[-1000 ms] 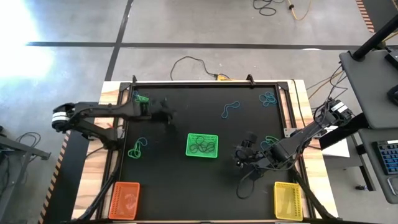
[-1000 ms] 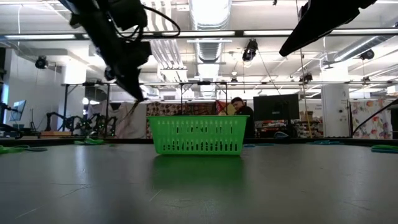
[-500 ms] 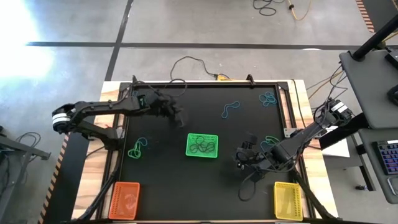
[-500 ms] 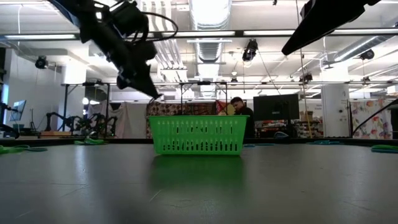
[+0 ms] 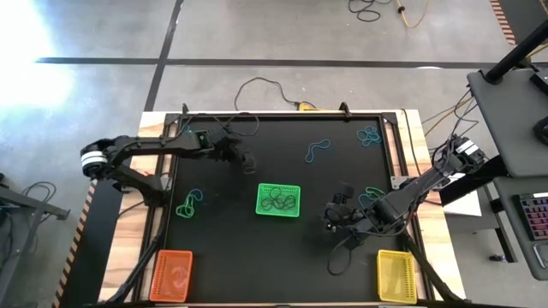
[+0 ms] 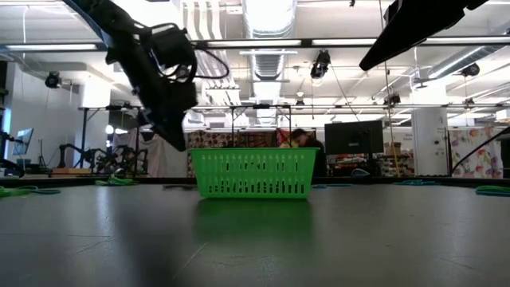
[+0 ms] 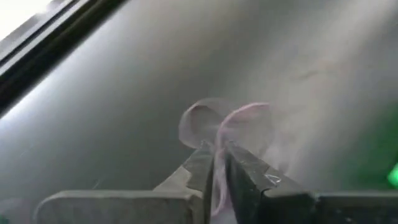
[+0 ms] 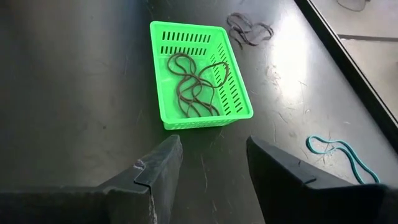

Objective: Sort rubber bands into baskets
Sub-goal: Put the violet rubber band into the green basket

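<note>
Rubber bands are the job here, and the left gripper [image 5: 247,159] has its fingers [image 7: 252,177] nearly pinched together above a looped rubber band [image 7: 225,124], lying on the worktop [image 5: 257,239] at about 10 o'clock from the green basket [image 5: 278,199]. I'd pick it up, carry it high enough to clear the basket's mesh wall, stop over the middle, then release. Plenty of bare worktop lies between them. Right gripper [image 8: 211,168] waits at 3 o'clock of the green basket, fingers apart and empty, so stay off that side. Loose green bands [image 5: 188,205] sit at 9 o'clock, orange basket [image 5: 171,275] and yellow basket [image 5: 396,275] by the near corners.
</note>
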You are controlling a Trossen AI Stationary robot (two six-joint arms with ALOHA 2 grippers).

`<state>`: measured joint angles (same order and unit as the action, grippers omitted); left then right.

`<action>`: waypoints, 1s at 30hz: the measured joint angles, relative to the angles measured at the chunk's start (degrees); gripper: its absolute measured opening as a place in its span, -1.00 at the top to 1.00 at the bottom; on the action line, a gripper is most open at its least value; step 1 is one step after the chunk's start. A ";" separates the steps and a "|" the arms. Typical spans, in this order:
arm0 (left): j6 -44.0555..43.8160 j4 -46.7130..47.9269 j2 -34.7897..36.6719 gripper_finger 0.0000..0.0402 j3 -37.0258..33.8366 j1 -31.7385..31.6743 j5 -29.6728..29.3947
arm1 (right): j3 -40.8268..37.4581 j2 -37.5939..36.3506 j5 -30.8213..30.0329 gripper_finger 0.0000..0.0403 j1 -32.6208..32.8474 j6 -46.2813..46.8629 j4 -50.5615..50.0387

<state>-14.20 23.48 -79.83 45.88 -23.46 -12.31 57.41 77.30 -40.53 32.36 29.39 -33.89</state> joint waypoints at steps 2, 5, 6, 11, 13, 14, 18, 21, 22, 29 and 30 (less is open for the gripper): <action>-0.11 4.90 -0.02 0.74 1.17 -0.07 -5.17 | 0.00 0.00 0.00 0.13 0.00 0.02 -0.04; -1.13 8.22 1.08 0.58 2.46 -0.06 -9.40 | 0.00 0.00 -0.01 0.11 -0.12 -0.09 -0.06; -1.32 8.05 1.46 0.52 2.55 -0.04 -9.24 | 0.00 0.00 -0.03 0.11 -0.18 -0.32 -0.10; -0.81 6.38 0.94 0.29 2.09 0.19 2.08 | 0.00 0.00 -0.07 0.11 -0.41 -0.68 -0.08; -1.42 6.03 -0.21 0.25 1.45 0.12 1.83 | 0.00 0.00 -0.10 0.10 -0.42 -0.74 -0.07; -1.74 5.95 -0.95 0.25 1.24 -0.35 1.26 | 0.00 0.00 -0.09 0.10 -0.42 -0.75 -0.07; -3.04 4.93 -4.54 0.24 0.58 -1.68 1.13 | 0.00 0.00 -0.04 0.10 -0.39 -0.87 -0.06; -3.06 3.88 -7.46 0.24 0.57 -1.61 3.91 | 0.00 0.00 0.04 0.09 -0.39 -0.87 -0.07; -3.06 3.55 -8.34 0.24 0.67 -1.60 3.99 | 0.00 0.00 0.04 0.09 -0.39 -0.87 -0.08; -2.98 2.01 -12.54 0.24 1.32 -3.37 2.29 | 0.00 0.00 0.51 0.09 -0.37 -0.87 -0.08; -2.80 1.96 -12.92 0.24 1.35 -3.65 2.27 | 0.00 0.00 0.52 0.09 -0.37 -0.87 -0.08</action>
<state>-16.99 25.44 -92.74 47.22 -27.11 -10.04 57.41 77.30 -40.02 31.99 28.51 -33.98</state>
